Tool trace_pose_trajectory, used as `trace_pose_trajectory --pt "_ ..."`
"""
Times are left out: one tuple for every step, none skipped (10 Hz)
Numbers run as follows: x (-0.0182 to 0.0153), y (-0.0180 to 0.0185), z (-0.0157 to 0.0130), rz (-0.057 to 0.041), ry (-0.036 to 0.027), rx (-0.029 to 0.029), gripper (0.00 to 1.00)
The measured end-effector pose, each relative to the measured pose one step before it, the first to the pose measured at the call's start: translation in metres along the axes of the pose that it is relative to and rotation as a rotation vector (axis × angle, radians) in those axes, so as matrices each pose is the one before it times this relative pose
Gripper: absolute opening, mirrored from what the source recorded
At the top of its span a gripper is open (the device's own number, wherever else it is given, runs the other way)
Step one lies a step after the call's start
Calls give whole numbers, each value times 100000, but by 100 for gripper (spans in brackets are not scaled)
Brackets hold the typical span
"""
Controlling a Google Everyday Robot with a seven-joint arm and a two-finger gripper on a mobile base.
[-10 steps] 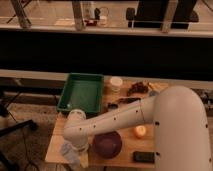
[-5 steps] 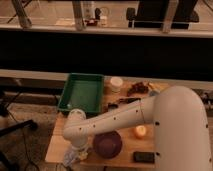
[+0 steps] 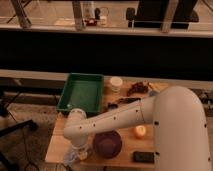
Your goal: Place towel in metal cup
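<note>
Camera view, the only one, looking down across a wooden table [image 3: 57, 145] with the white arm [image 3: 115, 120] sweeping in from the right and bending down to the near left corner.

Containers first. At the back left sits a green tray [image 3: 81, 93], a shallow rectangle with its long side running away from us, and it looks bare inside. Just right of it, at the far edge, stands a small pale cup [image 3: 116, 82]; its contents can't be made out. Near the front, right beside the arm's wrist, there's a dark purple bowl [image 3: 107, 143], and nothing shows inside it. No metal cup can be picked out for certain.

Now the towel [image 3: 72, 157]: a pale, crumpled bundle right at the near left corner of the table, directly under the wrist. It's bunched up, so no clear long axis and no clear pointing direction.

The gripper [image 3: 76, 152] is down at that bundle, pointing at the table, touching or just above the cloth. Clenched or released? Cannot tell from here.

Elsewhere: an orange fruit [image 3: 139, 131] right of the bowl, a flat black object [image 3: 144, 157] at the front edge, dark clutter [image 3: 138, 89] at the back right.
</note>
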Motion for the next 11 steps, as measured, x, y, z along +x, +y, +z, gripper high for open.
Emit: trace_pose_trajectory --pt "25 -14 -33 73 -40 54 0" --pt "208 -245 -570 714 411 1525 0" --pt "301 -70 -784 1470 534 1320 0" --pt "291 -29 -1100 1349 668 1444 0" --pt "483 -13 -1922 1809 1246 2276 0" --pt "606 -7 -2652 2196 1528 2659 0" --pt "608 -51 -2315 1909 1601 2507 0" --pt "677 -27 -1874 1925 1698 2244 0" --pt "1149 20 -2686 2956 2838 3725 0" --pt "1287 -13 -2020 2882 2810 3344 0" --pt "1343 174 -1276 2566 2449 2246 0"
